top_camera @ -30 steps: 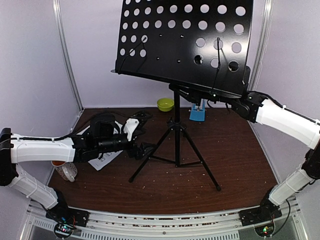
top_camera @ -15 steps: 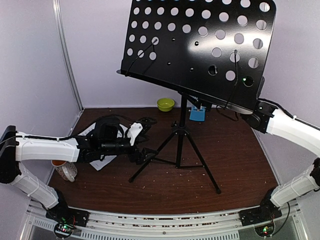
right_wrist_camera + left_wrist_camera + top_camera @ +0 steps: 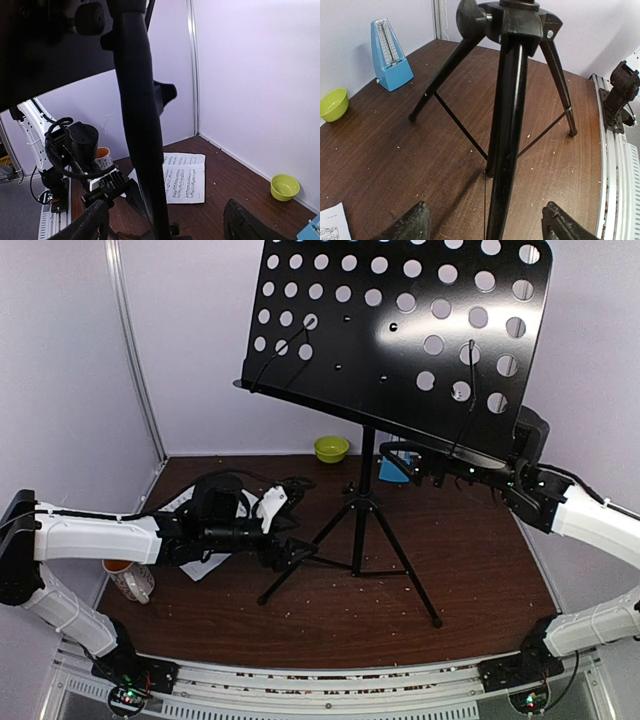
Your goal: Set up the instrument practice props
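Note:
The black music stand's perforated desk [image 3: 400, 330] tilts steeply over its tripod [image 3: 356, 540] at mid-table. My left gripper [image 3: 298, 548] is open low down, and a tripod leg [image 3: 512, 125] runs between its fingers without touching them. Open as well, my right gripper [image 3: 415, 465] hangs just under the desk, with the stand's pole [image 3: 140, 125] between its fingers [image 3: 92, 220]. Two printed sheet-music pages [image 3: 185, 177] lie flat at the left, partly under my left arm. The blue metronome [image 3: 390, 57] stands at the back, half hidden by the stand in the top view.
A lime-green bowl [image 3: 332, 448] sits at the back wall near the metronome. A white mug with orange inside [image 3: 128, 580] stands at the near left beside my left arm. White walls close in the left, back and right. Crumbs dot the brown table [image 3: 470, 560].
The desk tipped to the right. My right gripper opened, let go under the desk and dropped lower. My left gripper slid right along the tripod leg.

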